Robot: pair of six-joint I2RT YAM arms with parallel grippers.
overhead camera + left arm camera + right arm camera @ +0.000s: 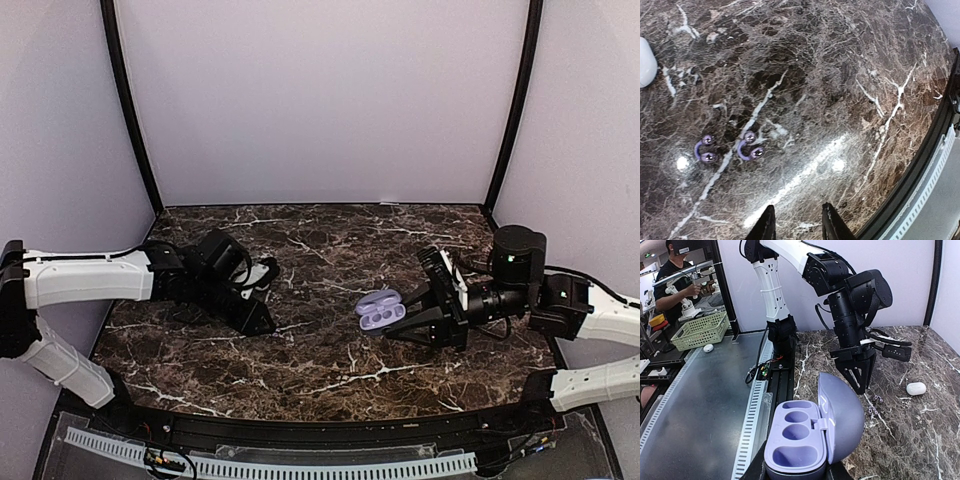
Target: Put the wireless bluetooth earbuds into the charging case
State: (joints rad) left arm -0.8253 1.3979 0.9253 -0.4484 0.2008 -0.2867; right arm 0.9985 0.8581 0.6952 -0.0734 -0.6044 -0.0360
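The worktop (pixel 320 372) is polished dark brown marble with white veins, glossy enough to mirror the lamps as pale spots. The right gripper (pixel 405 318) has its jaws pinching the base of the charging case (pixel 815 432), a smooth, rounded pebble shape. It is glossy grey-lavender outside and paler lilac inside. Its domed lid stands open on the hinge, roughly upright beside the tray. The tray is moulded with several rounded hollows, all of them bare. The case is held well above the marble. The wireless bluetooth earbuds (pixel 750 136) lie side by side on the marble, near each other but apart. They are below the left gripper (pixel 799 225) and well apart from the case. From the left wrist each earbud shows as a tiny lilac curved band joining two shiny rounded ends. The left jaws are dark, tapered and matte, point down at the marble, and stand slightly spread with nothing between them. A plain white oval pebble (pixel 916 388), smooth and closed, sits on the marble beyond the earbuds, not touching them.
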